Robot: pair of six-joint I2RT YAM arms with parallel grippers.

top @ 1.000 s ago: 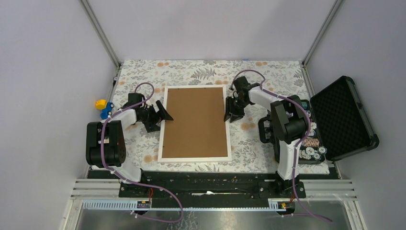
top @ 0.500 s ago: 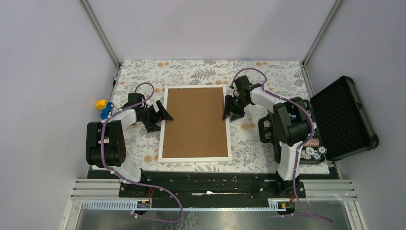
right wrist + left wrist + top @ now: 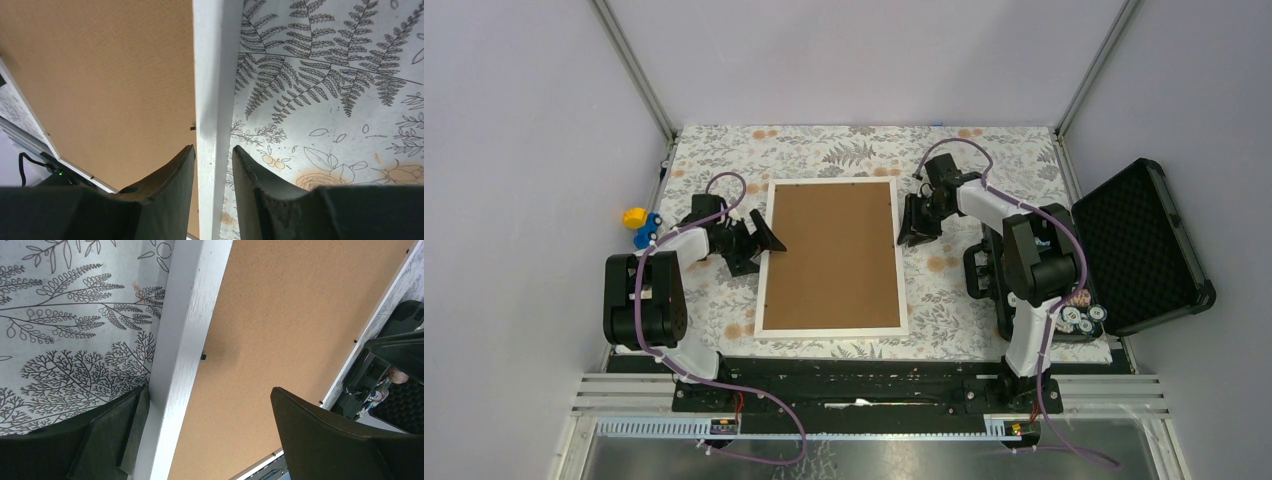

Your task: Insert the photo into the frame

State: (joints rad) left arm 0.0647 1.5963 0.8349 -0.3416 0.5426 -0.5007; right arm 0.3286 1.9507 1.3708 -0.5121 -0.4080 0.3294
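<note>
1. While I watched from above the table, the right gripper (image 3: 213, 147) had shifted a little toward the far side along the right edge of the frame (image 3: 832, 330), and its jaws had come narrower than a moment before.
2. Its two fingers stood one on each side of that white edge, very close to it. Whether they already pinched it, I could not tell.
3. The left gripper (image 3: 207, 392) had not moved. It was wide open over the left edge of the frame, with one finger above the tablecloth (image 3: 984, 160) and the other above the backing board (image 3: 832, 255).
4. The frame lay flat in the middle of the table, back side up, and the brown backing board filled it.
5. The photo was not visible anywhere. I judged it was probably under the board, but that part was hidden.
6. For the task this meant, in my opinion, that the loading was nearly finished and the right arm was preparing to take the frame. Such a thin edge could slip from a shallow pinch.
</note>
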